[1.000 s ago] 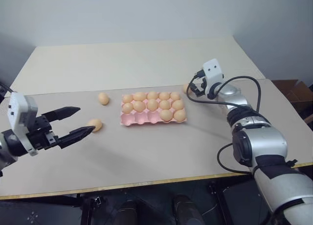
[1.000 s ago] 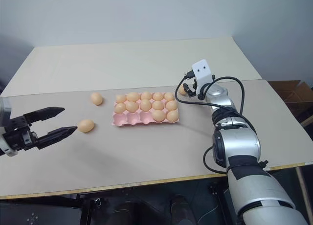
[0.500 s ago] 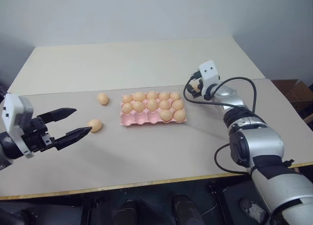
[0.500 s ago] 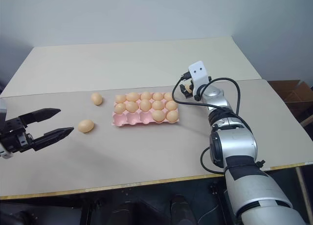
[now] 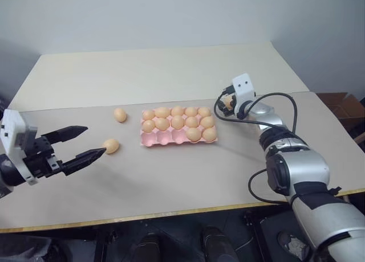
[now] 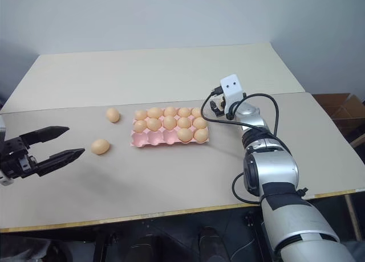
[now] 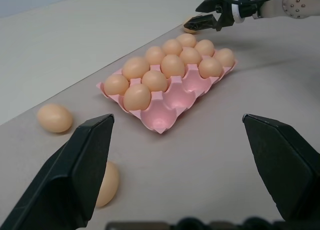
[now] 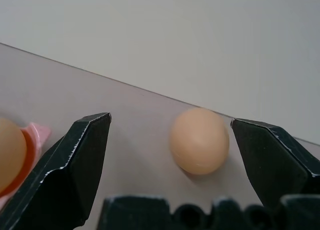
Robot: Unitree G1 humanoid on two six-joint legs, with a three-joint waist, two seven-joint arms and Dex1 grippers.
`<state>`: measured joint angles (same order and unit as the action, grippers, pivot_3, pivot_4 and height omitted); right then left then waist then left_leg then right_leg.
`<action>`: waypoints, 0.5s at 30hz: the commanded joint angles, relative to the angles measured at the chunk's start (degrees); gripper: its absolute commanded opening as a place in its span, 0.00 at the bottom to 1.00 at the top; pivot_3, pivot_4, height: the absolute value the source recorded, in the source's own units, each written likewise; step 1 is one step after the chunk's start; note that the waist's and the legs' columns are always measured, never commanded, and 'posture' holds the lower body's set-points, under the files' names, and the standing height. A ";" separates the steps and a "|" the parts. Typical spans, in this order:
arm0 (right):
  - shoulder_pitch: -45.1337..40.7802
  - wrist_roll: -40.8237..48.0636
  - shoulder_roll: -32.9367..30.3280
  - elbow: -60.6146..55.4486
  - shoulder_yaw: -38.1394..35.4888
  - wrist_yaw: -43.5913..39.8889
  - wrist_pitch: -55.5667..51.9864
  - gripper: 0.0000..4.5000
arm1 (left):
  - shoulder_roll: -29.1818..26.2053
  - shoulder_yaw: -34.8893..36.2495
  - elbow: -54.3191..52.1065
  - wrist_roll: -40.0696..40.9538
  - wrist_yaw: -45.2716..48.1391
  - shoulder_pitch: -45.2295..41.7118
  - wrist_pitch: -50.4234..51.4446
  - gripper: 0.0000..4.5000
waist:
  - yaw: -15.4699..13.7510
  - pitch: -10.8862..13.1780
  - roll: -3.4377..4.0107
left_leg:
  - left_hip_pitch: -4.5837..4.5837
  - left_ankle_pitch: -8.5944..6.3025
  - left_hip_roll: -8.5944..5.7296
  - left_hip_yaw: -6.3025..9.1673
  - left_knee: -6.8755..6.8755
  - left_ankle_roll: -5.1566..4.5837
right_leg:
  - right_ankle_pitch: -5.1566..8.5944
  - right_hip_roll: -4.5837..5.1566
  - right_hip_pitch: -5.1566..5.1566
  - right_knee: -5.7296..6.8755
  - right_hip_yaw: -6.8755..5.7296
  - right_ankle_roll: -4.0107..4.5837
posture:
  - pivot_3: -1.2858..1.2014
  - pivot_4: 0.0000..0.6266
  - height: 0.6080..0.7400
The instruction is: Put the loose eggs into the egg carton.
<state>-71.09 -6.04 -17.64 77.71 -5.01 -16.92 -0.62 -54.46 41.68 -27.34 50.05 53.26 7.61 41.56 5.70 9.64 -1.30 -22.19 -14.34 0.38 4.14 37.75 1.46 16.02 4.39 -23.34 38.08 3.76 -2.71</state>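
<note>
**R arm lining up on the egg beyond the carton's far-right corner**

Step in hand, as I read it: approach for a pick. The right gripper [image 8: 165, 140] has its jaws wide apart w/ one loose egg [image 8: 199, 140] sitting on the tabletop [image 5: 171, 176] between them but nearer one finger, touching neither. Nothing held yet.

Next move calls for: ease fwd so the egg sits deeper between the fingers, centre it, then close gently; smooth oval, so it could roll away if one finger nudges it first. After that, lift and carry to a free cup.

The egg carton [image 5: 149, 140] lies mid-tabletop, pink, w/ back two rows full and front row holding two eggs at its right end; three front cups look empty. Two more loose eggs lie off its left side: one [image 5: 120, 114] near the back-left corner, another [image 5: 110, 146] further fwd, just ahead of the left gripper [image 5: 88, 142]. That gripper hangs above the tabletop w/ jaws open, empty, well apart from the carton.

View differences:
- R wrist view gives the egg-to-finger gaps plainly; head views mostly hide that egg behind the white wrist camera block [image 5: 243, 87].
- Head views give the whole layout: carton fill, both arms, the two left-side eggs.
- L wrist view shows the empty pink cups up close, plus the right gripper's fingers at the far egg from the opposite side.
</note>
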 commanded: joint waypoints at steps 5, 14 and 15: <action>-0.43 0.17 -1.04 -0.69 -0.90 1.49 -0.23 0.99 | -0.17 3.16 -1.81 1.44 -0.21 0.74 -0.06 1.00 | 0.05 0.00 0.00 | 0.01 0.00 0.00 0.00 0.00 0.00 | 0.00 0.00 0.00 0.00 0.00 0.00 | 0.52 0.24 1.00; 0.45 0.23 -0.71 -0.47 -1.15 2.54 -0.68 0.99 | -0.15 3.75 -2.29 1.81 -0.19 1.43 -0.13 1.00 | 0.04 0.00 0.00 | 0.00 0.00 0.00 0.00 0.00 0.00 | 0.00 0.00 0.00 0.00 0.00 0.00 | 0.52 0.24 1.00; 0.44 0.25 -0.58 -0.46 -1.19 2.69 -0.73 0.99 | -0.23 3.94 -2.37 1.86 -0.21 1.51 -0.04 1.00 | 0.04 0.00 0.00 | 0.00 0.00 0.00 0.00 0.00 0.00 | 0.00 0.00 0.00 0.00 0.00 0.00 | 0.52 0.24 1.00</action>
<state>-70.48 -6.04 -17.82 77.86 -5.26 -14.93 -1.30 -54.44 43.30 -28.43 51.14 53.15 9.02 41.58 5.74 9.64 -1.30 -22.19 -14.34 0.38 4.14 37.75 1.46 16.02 4.39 -23.34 38.08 3.76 -2.71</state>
